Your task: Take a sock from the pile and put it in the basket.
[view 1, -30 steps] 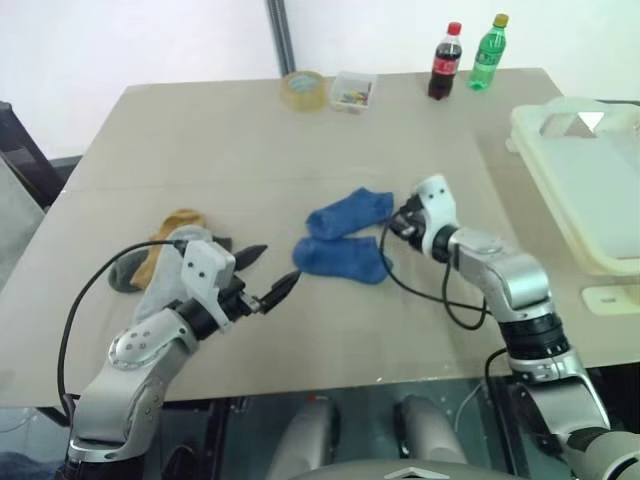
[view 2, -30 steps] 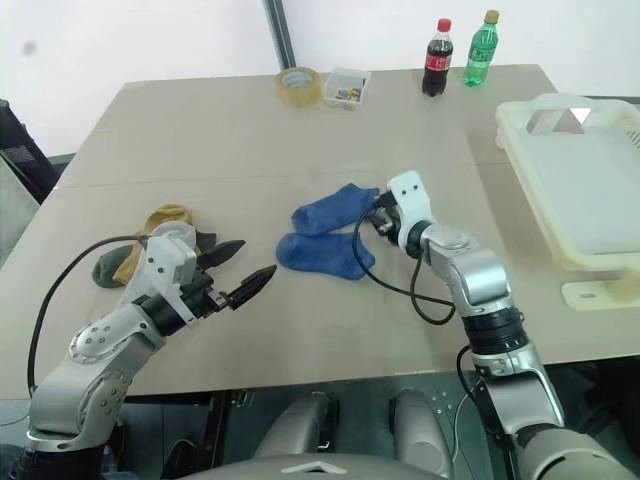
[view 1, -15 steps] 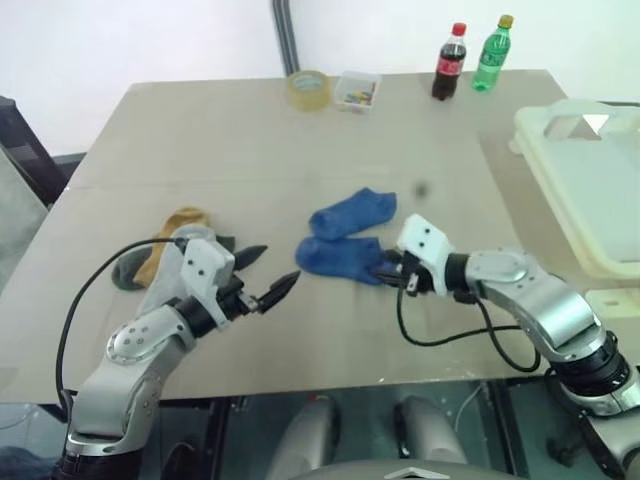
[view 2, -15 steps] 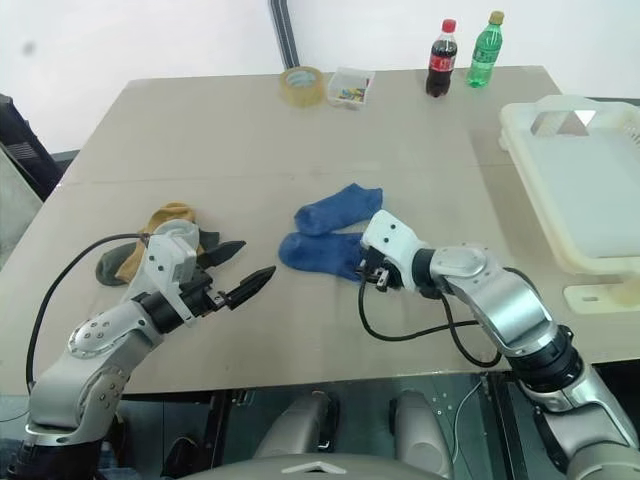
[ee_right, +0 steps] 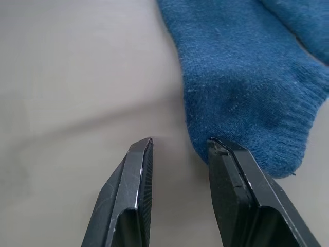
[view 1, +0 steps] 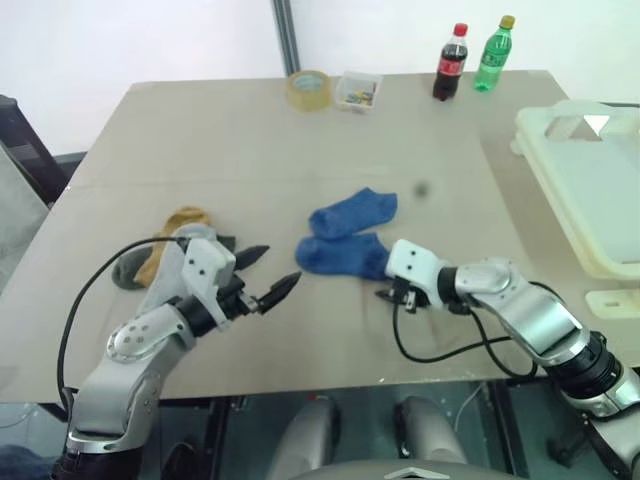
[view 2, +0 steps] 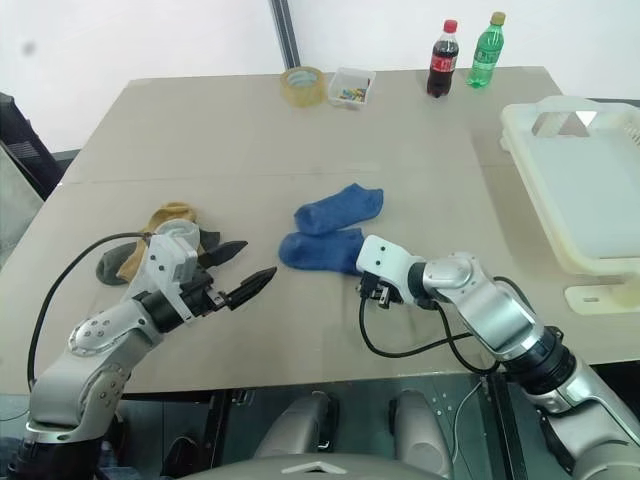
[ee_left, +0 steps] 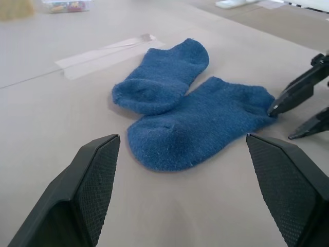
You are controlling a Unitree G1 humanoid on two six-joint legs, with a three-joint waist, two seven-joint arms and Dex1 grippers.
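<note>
Right tool [view 2: 372, 291] has been swung back and lowered to the desk [view 1: 200, 130]; fingers are narrowly parted, nothing held. One fingertip [ee_right: 218, 146] is touching the cuff edge of the near blue sock [view 1: 345, 256], the other rests over bare desk just beside it. A pinch looks lined up but not yet made, so the pick is judged to be at approach stage only.

Left tool [view 1: 268, 272] is unchanged: spread wide, empty, aimed at the two blue socks from the other side.

The second blue sock [view 1: 352, 214] overlaps the first; both lie mid-desk. The rest of the pile [view 1: 165, 240] sits near the left edge.

The basket [view 1: 585, 190] overhangs the right edge, well apart. The desk between sock and basket is bare. The bottles [view 1: 470, 58], tape roll [view 1: 307, 89] and small clear box [view 1: 357, 92] line the far edge, out of the way.
</note>
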